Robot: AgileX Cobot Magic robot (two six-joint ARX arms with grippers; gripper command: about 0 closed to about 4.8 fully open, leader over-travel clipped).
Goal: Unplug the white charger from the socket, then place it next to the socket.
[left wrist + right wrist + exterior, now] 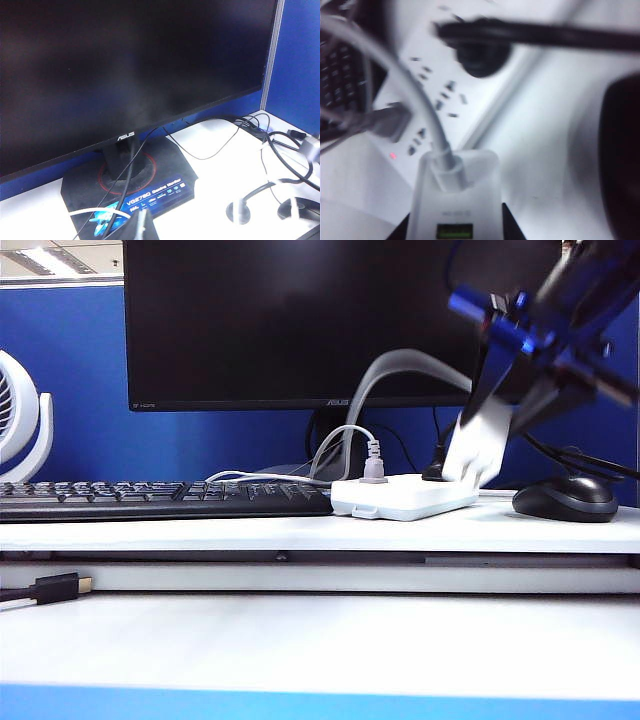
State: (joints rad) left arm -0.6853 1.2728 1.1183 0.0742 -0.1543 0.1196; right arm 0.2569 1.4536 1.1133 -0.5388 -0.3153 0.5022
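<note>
The right gripper point(455, 227) has its two dark fingers point(512, 227) closed partway onto the sides of the white charger point(455, 200), which fills the space between them; its thick white cable point(415, 100) runs from its upper face. In the exterior view the right gripper point(490, 435) hangs over the right end of the socket point(405, 497) with the charger point(478, 445) as a blurred white block just above it, seemingly lifted clear of the slots, though the smear makes that hard to confirm. To finish well, I would keep the squeeze even and carry the block sideways to bare desk beside the socket, low and slow so the stiff cable does not twist it in the jaws. The landing spot should avoid the black plug point(480, 57) and grey plug point(387, 122) seated in the strip, and the mouse point(565, 498) close by. The left gripper shows only its closed fingertips; its wrist camera looks at the monitor point(125, 70) and its stand.
</note>
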